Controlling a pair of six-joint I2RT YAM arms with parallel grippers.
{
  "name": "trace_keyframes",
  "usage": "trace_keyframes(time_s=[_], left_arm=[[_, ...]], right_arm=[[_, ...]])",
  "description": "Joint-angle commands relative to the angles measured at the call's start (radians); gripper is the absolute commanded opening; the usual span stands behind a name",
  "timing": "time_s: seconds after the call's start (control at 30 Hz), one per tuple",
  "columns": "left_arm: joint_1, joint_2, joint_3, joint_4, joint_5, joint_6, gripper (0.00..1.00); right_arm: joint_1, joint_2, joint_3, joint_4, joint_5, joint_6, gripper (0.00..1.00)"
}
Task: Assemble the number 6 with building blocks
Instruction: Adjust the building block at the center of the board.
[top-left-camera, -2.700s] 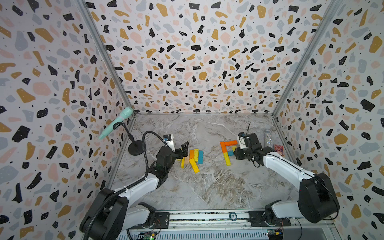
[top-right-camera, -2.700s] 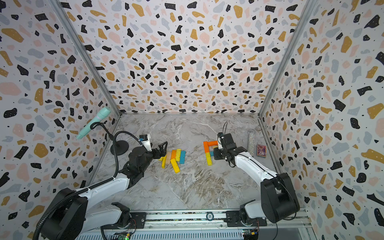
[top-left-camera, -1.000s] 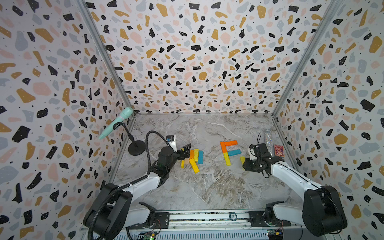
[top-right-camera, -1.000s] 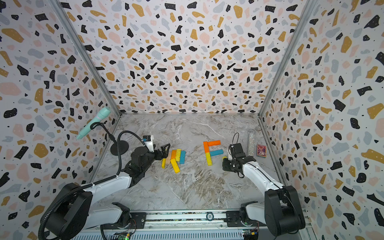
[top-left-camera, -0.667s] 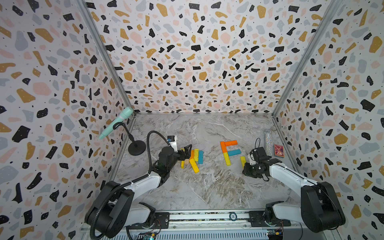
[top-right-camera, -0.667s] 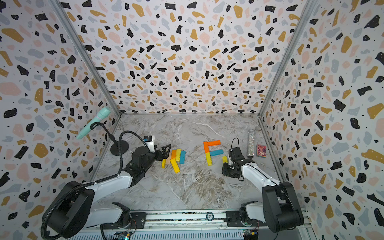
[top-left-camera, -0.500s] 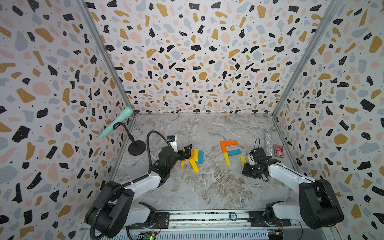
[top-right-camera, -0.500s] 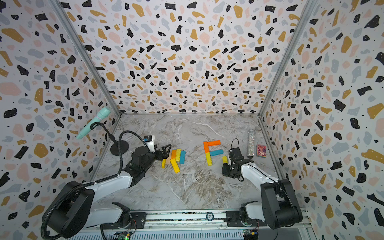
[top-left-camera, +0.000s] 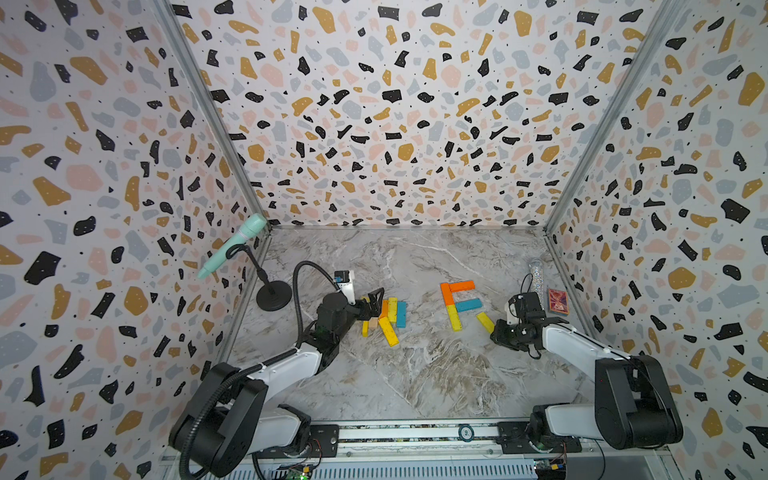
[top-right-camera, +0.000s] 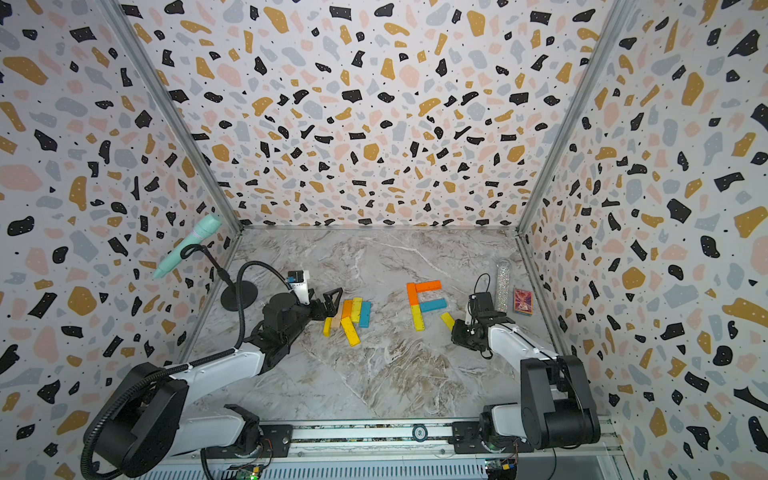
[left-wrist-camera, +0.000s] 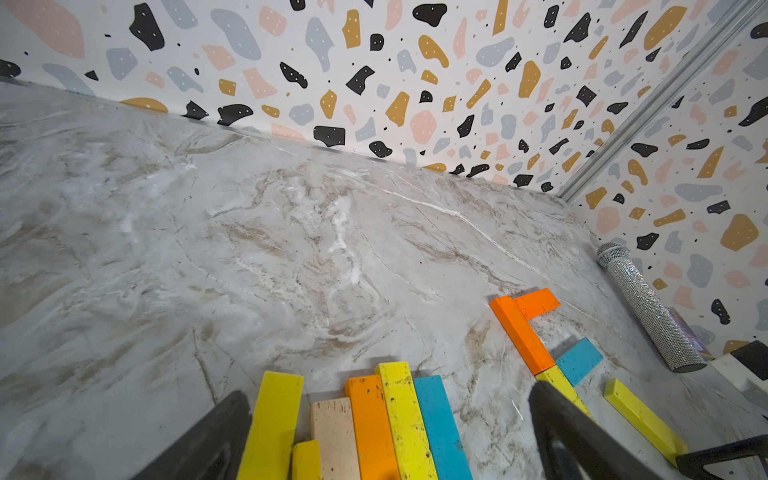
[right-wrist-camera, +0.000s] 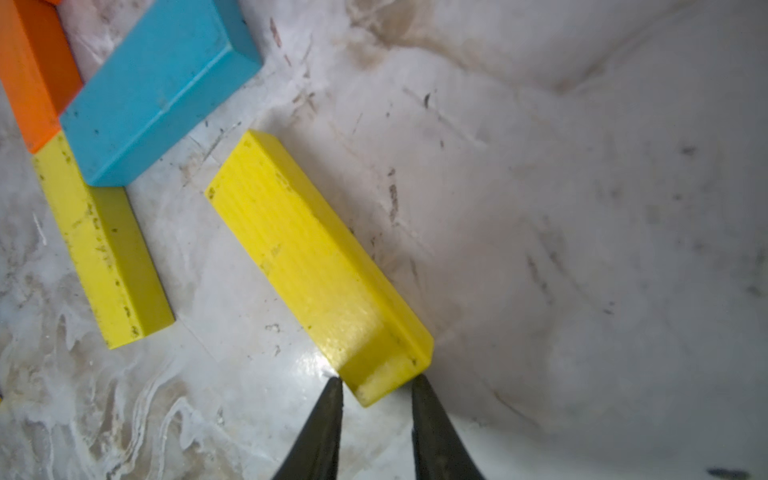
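Note:
Four building blocks form a partial figure: two orange blocks (top-left-camera: 446, 293), a blue block (top-left-camera: 468, 304) and a yellow block (top-left-camera: 454, 318). Just right of it, a loose yellow block (right-wrist-camera: 316, 266) lies flat and slanted on the table. My right gripper (right-wrist-camera: 377, 380) is open only a little, its tips flanking that block's near end. In both top views it is low on the table beside the block (top-right-camera: 447, 321). My left gripper (left-wrist-camera: 388, 392) is open wide above a pile of blocks (top-left-camera: 390, 313): yellow, bare wood, orange, yellow and blue side by side.
A mint microphone (top-left-camera: 232, 245) on a black stand (top-left-camera: 273, 295) is at the left wall. A glittery tube (top-left-camera: 536, 276) and a small red box (top-left-camera: 558, 301) lie by the right wall, behind my right gripper. Patterned walls close three sides.
My right gripper brought the yellow block to the right of the figure, lowered it onto the table and spread its jaws a little. The left gripper stays open at the pile.

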Motion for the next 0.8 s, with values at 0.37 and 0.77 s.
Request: trace_keyframes(time_s=[0.37,0.77], left_arm=[[0.004,-0.011,0.024,0.020,-0.011,0.017,0.99],[0.004,-0.026,0.024,0.003,-0.030,0.032,1.00]], right_arm=[[0.131,0.027,0.168,-0.145,0.128,-0.138,0.58],[0.140,0.176,0.271,-0.134,0.172,-0.233,0.61]])
